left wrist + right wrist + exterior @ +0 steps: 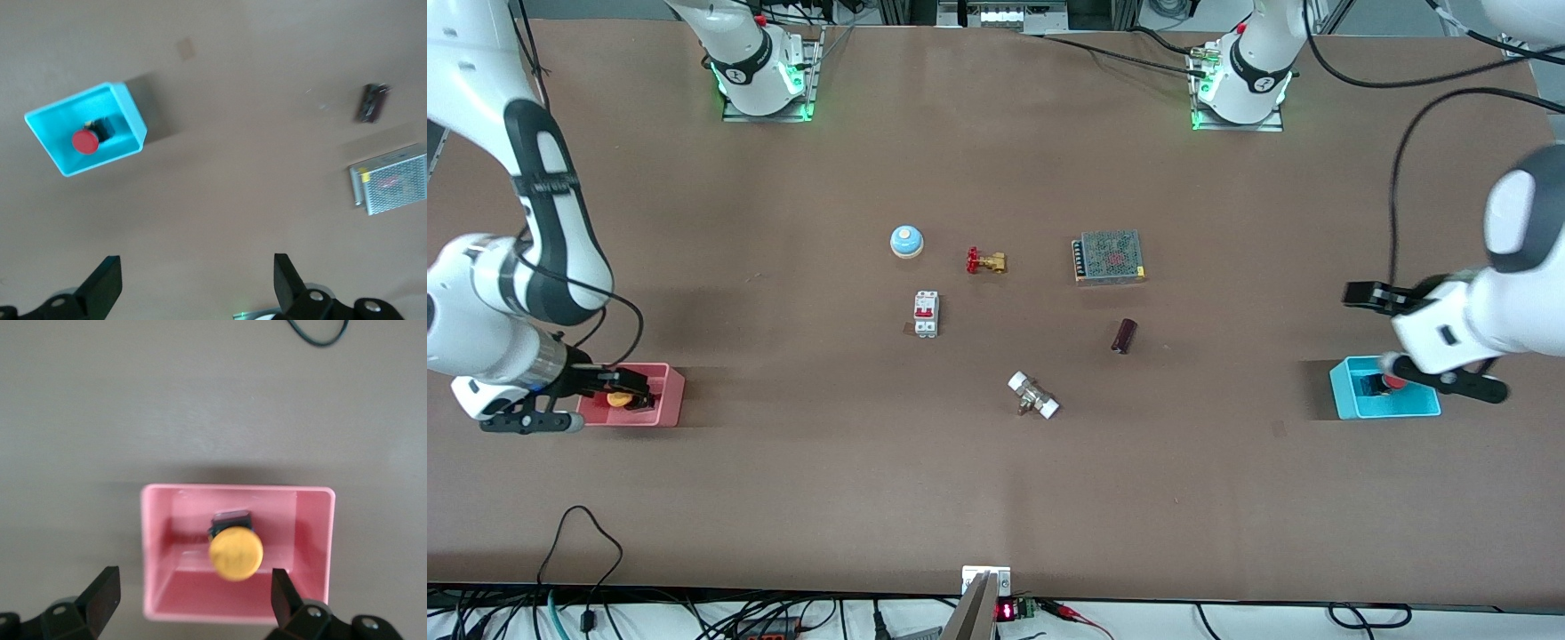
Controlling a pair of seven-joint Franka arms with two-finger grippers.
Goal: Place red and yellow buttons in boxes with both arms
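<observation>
The yellow button point(618, 399) lies in the salmon pink box point(667, 396) at the right arm's end of the table. My right gripper point(630, 384) is open and empty just above this box. In the right wrist view its fingers point(103, 597) straddle the box point(313, 540), with the yellow cap point(235, 552) between them and untouched. The red button point(1393, 383) lies in the cyan box point(1347, 391) at the left arm's end. My left gripper point(1359, 295) is open and empty over bare table beside that box. The left wrist view shows the box point(127, 110) and the red cap point(85, 141) apart from its fingers point(287, 280).
Mid-table lie a blue bell point(906, 241), a brass valve point(986, 261), a white circuit breaker point(926, 314), a metal mesh power supply point(1108, 257), a dark cylinder point(1124, 336) and a white-ended fitting point(1033, 396). Cables hang along the table edge nearest the camera.
</observation>
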